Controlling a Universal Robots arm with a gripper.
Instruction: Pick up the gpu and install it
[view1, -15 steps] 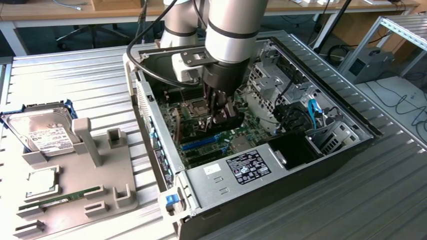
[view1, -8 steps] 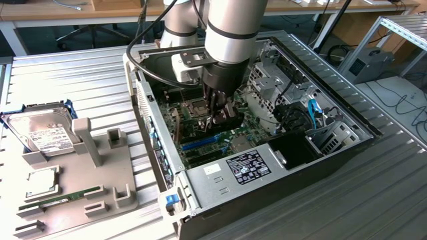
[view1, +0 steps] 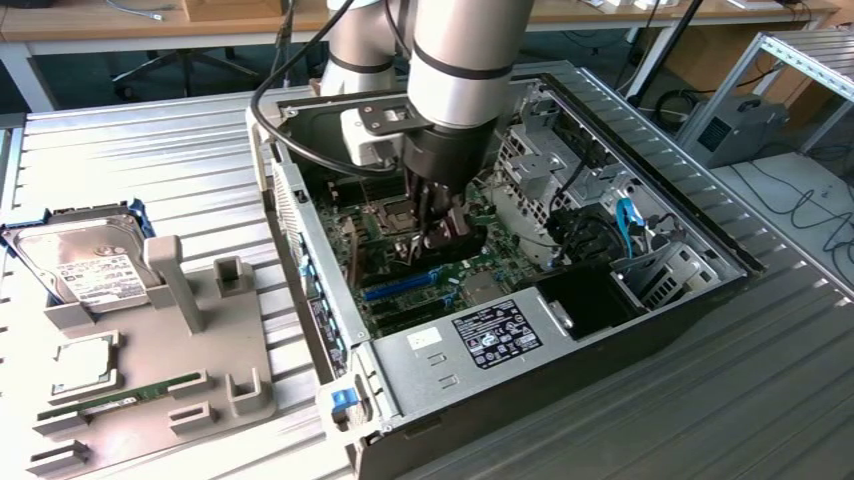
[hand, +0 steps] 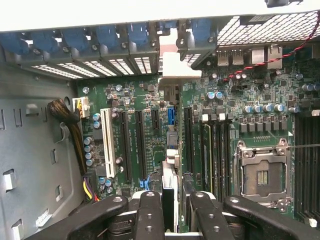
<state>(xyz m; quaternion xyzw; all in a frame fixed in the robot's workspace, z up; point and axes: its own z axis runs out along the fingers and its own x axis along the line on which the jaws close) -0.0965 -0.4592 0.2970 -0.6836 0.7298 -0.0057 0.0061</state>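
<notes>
Gripping the gpu (hand: 170, 200) edge-on by its top rim, the pincer (hand: 170, 212) holds the stiff, light, fragile card directly beneath itself, above the motherboard (hand: 250, 125) slots inside the open computer case (view1: 694, 290).

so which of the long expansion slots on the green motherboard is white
The white slot nearest the yellow-and-black cable bundle; the other long slots beside it are black.

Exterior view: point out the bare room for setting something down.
Free: ribbed metal table between the computer case and the hard drive, and beside the case's other side. Crowded: the grey fixture tray and inside the case around the tool.
</notes>
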